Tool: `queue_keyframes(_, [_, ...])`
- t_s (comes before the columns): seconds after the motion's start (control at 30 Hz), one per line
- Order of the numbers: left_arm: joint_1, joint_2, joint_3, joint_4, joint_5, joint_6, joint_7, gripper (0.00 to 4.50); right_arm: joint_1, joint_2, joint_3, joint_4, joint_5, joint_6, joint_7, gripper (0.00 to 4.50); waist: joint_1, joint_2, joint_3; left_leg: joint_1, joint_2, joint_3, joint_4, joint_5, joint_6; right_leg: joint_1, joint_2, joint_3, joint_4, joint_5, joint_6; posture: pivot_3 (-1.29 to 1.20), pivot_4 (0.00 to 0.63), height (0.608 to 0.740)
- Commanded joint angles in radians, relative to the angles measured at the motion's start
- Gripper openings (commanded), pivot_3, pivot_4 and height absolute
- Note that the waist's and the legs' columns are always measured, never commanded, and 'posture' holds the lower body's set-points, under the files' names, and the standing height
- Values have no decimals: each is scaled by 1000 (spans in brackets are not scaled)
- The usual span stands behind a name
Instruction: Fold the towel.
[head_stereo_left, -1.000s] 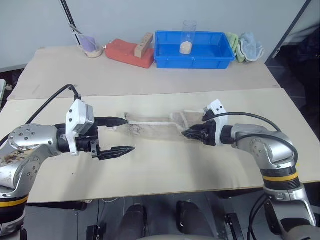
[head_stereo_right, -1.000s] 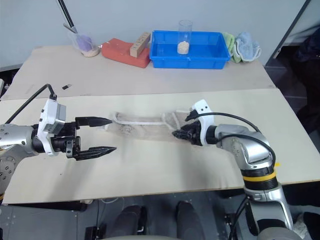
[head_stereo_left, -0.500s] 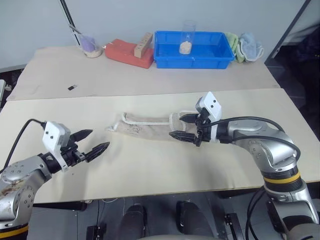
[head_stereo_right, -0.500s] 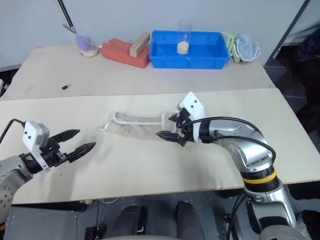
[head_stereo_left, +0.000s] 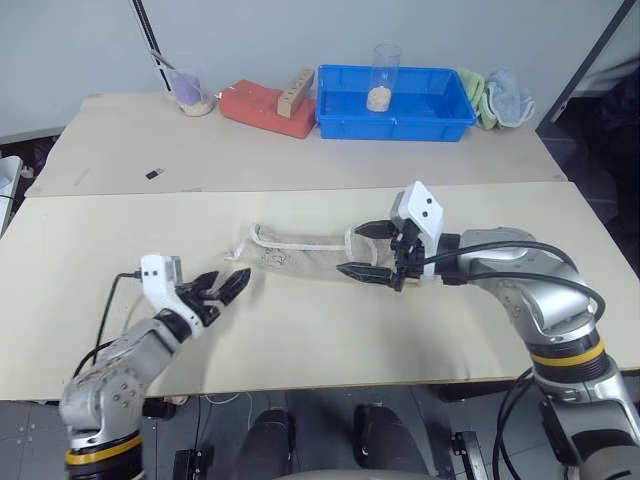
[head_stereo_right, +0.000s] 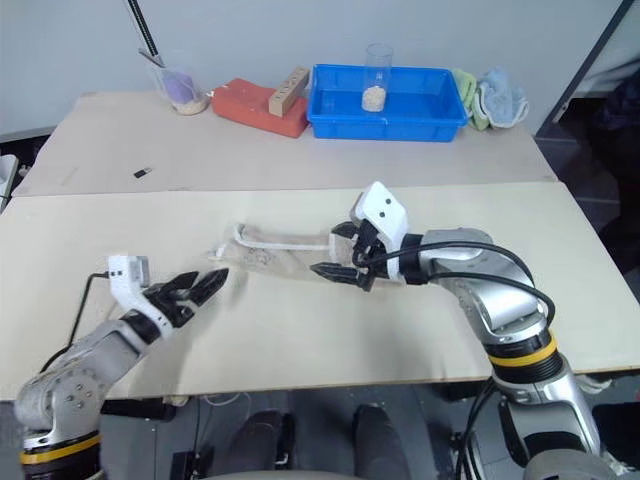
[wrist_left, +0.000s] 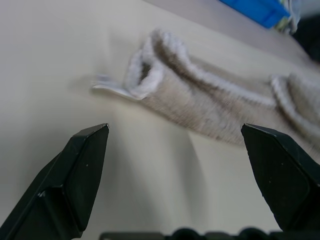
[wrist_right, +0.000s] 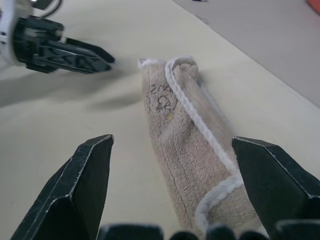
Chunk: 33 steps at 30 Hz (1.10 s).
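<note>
While the towel (head_stereo_left: 305, 256) lies as a narrow rolled strip on the near table (head_stereo_left: 330, 340), both claws stand beside its ends with nothing held. The left gripper (head_stereo_left: 228, 285) is low over the tabletop, its two black fingers spread apart and empty; the towel's nearest end, with the small dark mark (wrist_right: 161, 98) and a loose white-edged corner, lies just ahead of the fingertips and apart from them. In the left wrist view the towel (wrist_left: 210, 107) shows between and beyond the two finger tips. The right gripper (head_stereo_left: 364, 250) hovers at the towel's opposite end, fingers wide apart and empty, one finger above the cloth and one on the near side of it; contact with the cloth cannot be determined. In the right wrist view the towel (wrist_right: 192, 145) runs away from the right claw toward the left gripper (wrist_right: 107, 61). Well beyond both claws, on the far table, stand a blue bin (head_stereo_left: 395, 103) holding a clear cup (head_stereo_left: 383, 77), a red block (head_stereo_left: 262, 105) and folded green and light-blue cloths (head_stereo_left: 495, 98).
</note>
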Motion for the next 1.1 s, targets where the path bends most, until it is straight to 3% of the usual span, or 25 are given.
queue_keyframes(0.03, [-56, -55, 9, -5, -33, 18, 107, 4500, -14, -62, -3, -37, -19, -109, 98, 4172, 0, 0, 0, 0, 0, 0, 0, 0, 0, 0, 0, 0, 0, 0, 0, 0, 150, 740])
queue_keyframes(0.43, [-139, -176, -44, 122, 117, -61, 282, 4500, 9, -111, -49, -35, 0, -145, 163, 4172, 1, 0, 0, 3, -4, 0, 0, 0, 0, 3, -1, 0, -1, 0, 0, 0, 150, 740])
queue_keyframes(0.53, [-163, -198, -55, 147, 135, -68, 304, 3692, 7, -112, -56, -32, 0, -143, 163, 4225, 5, 0, 0, 4, -5, -1, 0, 0, 0, 4, -1, 0, -1, 0, 0, 0, 150, 740])
queue_keyframes(0.8, [-170, -230, -42, 81, 146, -31, 401, 31, 4, -154, -96, -66, 90, -115, 239, 4225, 13, -1, 0, 3, -7, -2, 0, 0, 0, 5, -3, 0, -3, 0, 0, 0, 150, 740])
queue_keyframes(1.1, [-186, -237, -42, 80, 142, -46, 388, 31, -7, -144, -98, -51, 85, -127, 227, 4225, 14, -1, 0, 3, -7, -2, 0, 0, 0, 4, -2, 0, -3, 0, 0, 0, 150, 740])
